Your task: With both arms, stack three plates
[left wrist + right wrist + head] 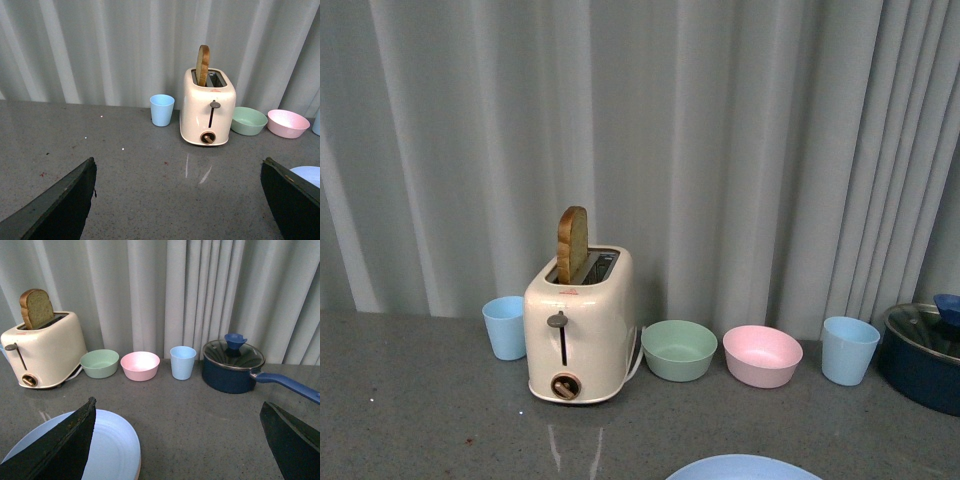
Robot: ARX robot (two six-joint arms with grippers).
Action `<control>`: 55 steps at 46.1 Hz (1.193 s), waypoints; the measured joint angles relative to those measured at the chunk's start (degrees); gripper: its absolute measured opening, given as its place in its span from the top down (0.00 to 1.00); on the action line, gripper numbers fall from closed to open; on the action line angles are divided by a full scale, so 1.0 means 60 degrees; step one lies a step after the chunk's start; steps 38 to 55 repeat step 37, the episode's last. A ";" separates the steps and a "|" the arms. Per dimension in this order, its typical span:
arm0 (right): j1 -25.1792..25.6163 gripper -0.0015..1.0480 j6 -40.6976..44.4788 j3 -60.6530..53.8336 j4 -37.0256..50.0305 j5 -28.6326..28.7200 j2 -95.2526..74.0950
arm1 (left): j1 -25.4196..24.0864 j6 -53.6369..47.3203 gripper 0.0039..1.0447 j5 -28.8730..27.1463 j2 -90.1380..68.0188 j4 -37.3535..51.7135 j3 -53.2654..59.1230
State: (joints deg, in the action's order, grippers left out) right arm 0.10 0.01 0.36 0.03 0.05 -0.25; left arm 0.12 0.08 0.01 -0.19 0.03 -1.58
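Left hand [177,200] spread, right hand [177,440] spread, blue plate [112,450] at table [420,400] front edge, bare table beside.

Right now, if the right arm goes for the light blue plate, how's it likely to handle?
The light blue plate looks rigid and shallow, so probably stiff, not floppy. It lies flat on the grey table with a low rim, so getting fingers under could be awkward. The matte finish suggests fair grip; weight unclear.
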 joint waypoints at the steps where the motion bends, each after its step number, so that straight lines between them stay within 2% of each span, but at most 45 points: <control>1: 0.0000 0.07 0.0000 0.0000 0.0000 0.0004 0.0000 | 0.0000 0.0000 0.06 0.0000 0.0000 0.0000 0.0000; 55: 0.0000 0.07 0.0000 0.0000 0.0000 0.0004 0.0000 | 0.0000 0.0000 0.06 0.0000 0.0000 0.0000 0.0000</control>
